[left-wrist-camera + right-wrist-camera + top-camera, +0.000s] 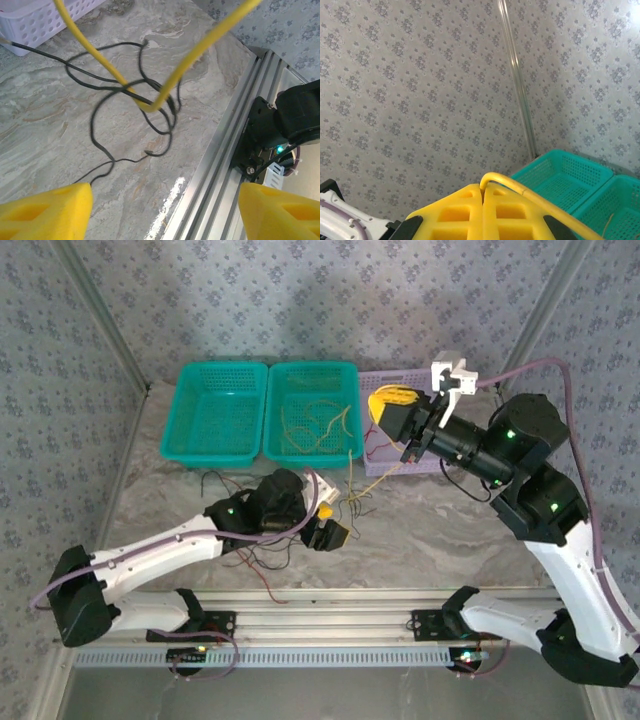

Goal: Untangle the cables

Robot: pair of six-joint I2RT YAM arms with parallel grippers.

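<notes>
And the yellow cable (150,106) hangs in a sharp V, bend dipping over the black cable (93,125) looped loosely on the counter (40,150). A red cable (272,588) trails nearby.

left gripper (335,534): down low, reaching forward, fingers spread wide
right gripper (392,402): lifted high, pinched tight on yellow cable (540,199)

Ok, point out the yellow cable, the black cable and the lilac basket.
yellow cable (95,50), left wrist view, left strand above the bend.
black cable (40,54), left wrist view, straight run beside the basket.
lilac basket (35,20), left wrist view, perforated side wall.
</notes>
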